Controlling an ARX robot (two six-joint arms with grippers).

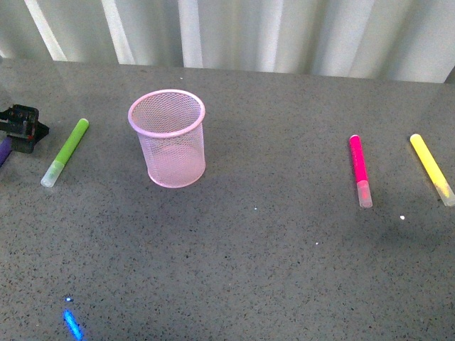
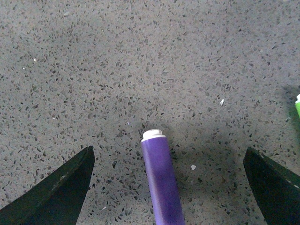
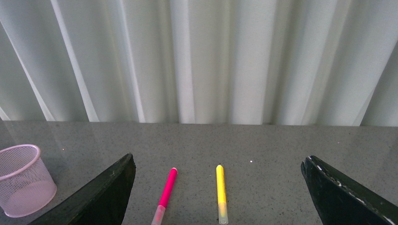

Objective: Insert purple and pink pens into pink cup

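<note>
The pink cup (image 1: 168, 138) stands upright and empty, left of the middle of the grey table; it also shows in the right wrist view (image 3: 23, 180). The pink pen (image 1: 360, 169) lies flat on the right, and shows in the right wrist view (image 3: 165, 194). The purple pen (image 2: 161, 179) lies on the table between the spread fingers of my open left gripper (image 2: 168, 187), untouched; only its tip shows at the front view's left edge (image 1: 3, 151). My left gripper (image 1: 21, 128) is low at the far left. My right gripper (image 3: 218, 197) is open, empty, back from the pens.
A lime-green marker (image 1: 65, 151) lies between the left gripper and the cup. A yellow marker (image 1: 431, 168) lies right of the pink pen, also in the right wrist view (image 3: 221, 193). A pale curtain (image 1: 284, 32) hangs behind the table's far edge.
</note>
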